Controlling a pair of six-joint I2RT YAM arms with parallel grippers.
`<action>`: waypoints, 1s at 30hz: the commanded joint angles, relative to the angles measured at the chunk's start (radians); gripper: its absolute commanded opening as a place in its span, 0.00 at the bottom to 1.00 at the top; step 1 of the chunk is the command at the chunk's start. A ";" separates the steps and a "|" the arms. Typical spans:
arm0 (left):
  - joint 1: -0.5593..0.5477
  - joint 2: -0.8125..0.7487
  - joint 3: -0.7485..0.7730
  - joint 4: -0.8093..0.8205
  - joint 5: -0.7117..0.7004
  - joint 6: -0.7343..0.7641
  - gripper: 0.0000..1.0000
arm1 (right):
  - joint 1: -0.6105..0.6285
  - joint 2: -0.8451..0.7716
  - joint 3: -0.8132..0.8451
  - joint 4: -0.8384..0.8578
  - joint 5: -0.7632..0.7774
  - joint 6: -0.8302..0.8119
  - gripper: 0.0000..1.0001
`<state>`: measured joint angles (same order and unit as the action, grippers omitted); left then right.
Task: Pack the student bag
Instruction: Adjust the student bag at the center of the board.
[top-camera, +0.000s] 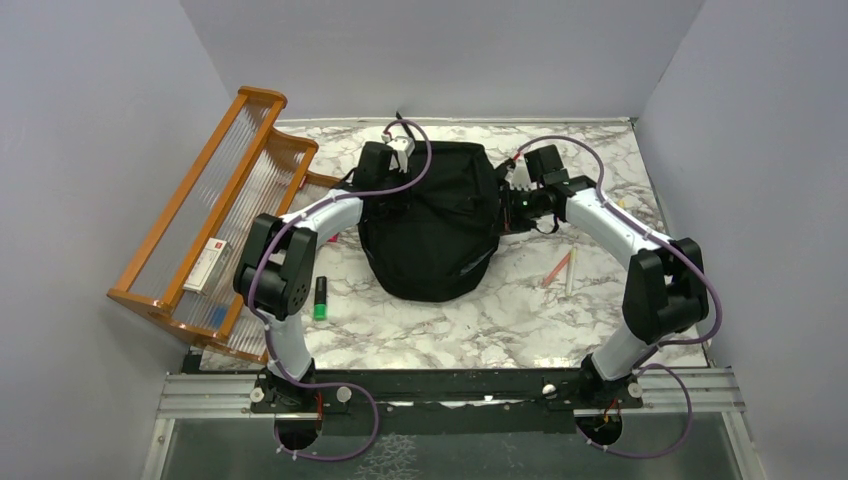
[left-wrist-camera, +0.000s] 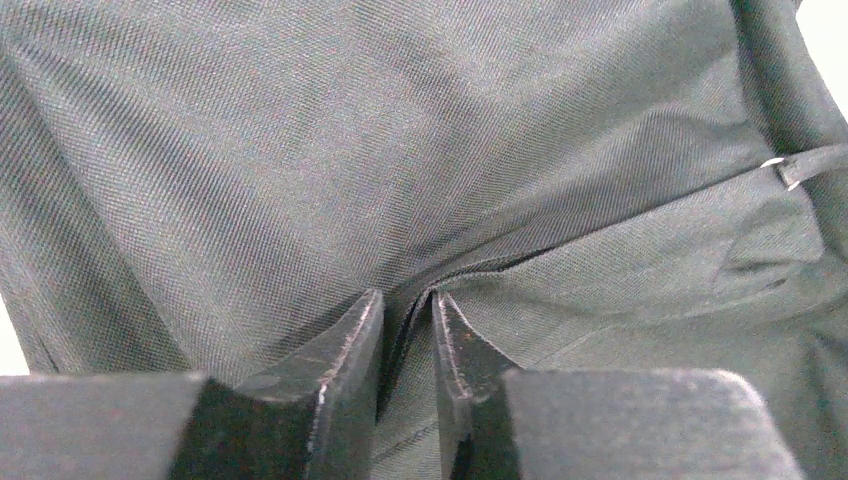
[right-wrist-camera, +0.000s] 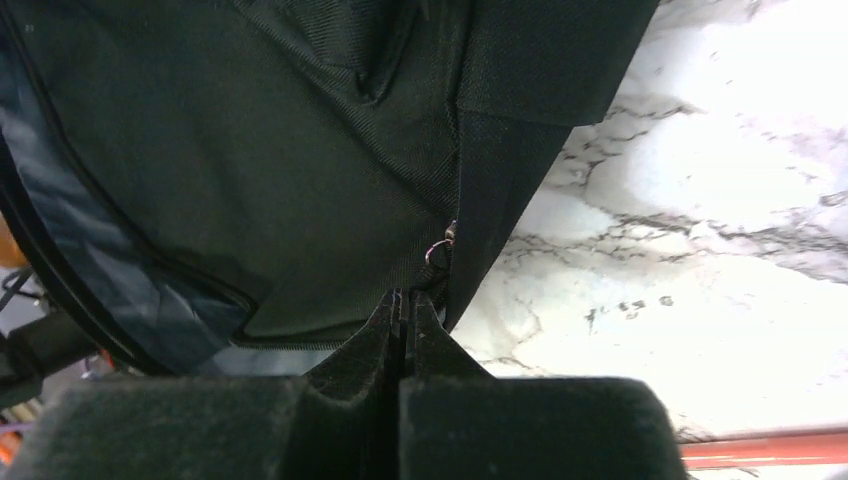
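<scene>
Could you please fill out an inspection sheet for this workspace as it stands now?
Surface: marble-patterned table.
Job's things: black backpack lying mid-table between the arms.
Clutter: green-capped marker; orange pen; pale pen; wooden rack holding a small box.
Grippers: left claw slightly open at the backpack fabric; right claw shut on the backpack's edge by a metal ring.
Cables: purple cables along both arms.
Surroundings: plain grey walls.
</scene>
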<state>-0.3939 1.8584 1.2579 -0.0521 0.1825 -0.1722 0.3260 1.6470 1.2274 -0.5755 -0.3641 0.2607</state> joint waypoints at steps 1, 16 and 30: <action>0.001 -0.060 -0.029 0.018 0.046 -0.020 0.28 | 0.002 -0.048 -0.035 -0.048 -0.146 -0.004 0.01; -0.059 -0.208 -0.114 0.176 0.280 -0.146 0.47 | 0.001 -0.126 -0.171 0.247 -0.141 0.363 0.00; -0.233 -0.174 -0.234 0.391 0.450 -0.271 0.61 | -0.004 -0.088 -0.320 0.524 -0.112 0.681 0.05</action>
<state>-0.6079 1.6688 1.0187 0.2470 0.5579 -0.4084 0.3256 1.5463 0.9161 -0.1490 -0.4816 0.8589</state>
